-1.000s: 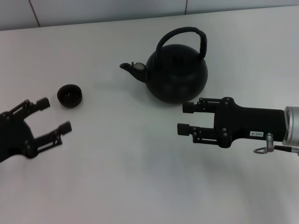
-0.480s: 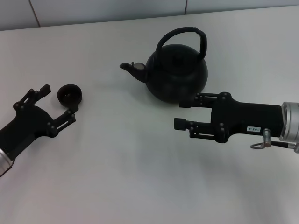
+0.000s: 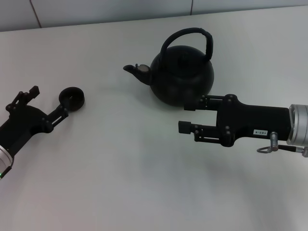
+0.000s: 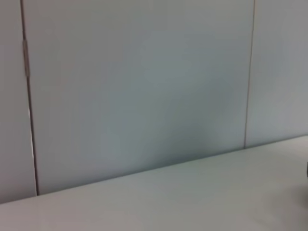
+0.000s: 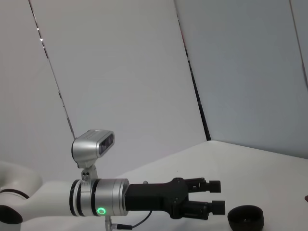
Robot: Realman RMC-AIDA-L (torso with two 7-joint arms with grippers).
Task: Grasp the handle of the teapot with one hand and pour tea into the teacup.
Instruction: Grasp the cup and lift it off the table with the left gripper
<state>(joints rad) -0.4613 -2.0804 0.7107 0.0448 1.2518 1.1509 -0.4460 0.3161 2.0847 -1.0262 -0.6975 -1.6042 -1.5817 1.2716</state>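
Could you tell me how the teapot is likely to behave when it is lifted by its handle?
The teapot looks big and thick-walled, so probably heavy. Hung from the arched handle, it may swing and tip toward the spout. The wrapped top should give the right gripper some friction.

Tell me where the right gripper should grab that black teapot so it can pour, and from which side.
Best bet is the wrapped top of the handle, approached from above, since the hoop stands upright over the teapot. The open right gripper sits high beside the teapot, and the spout points toward the teacup.
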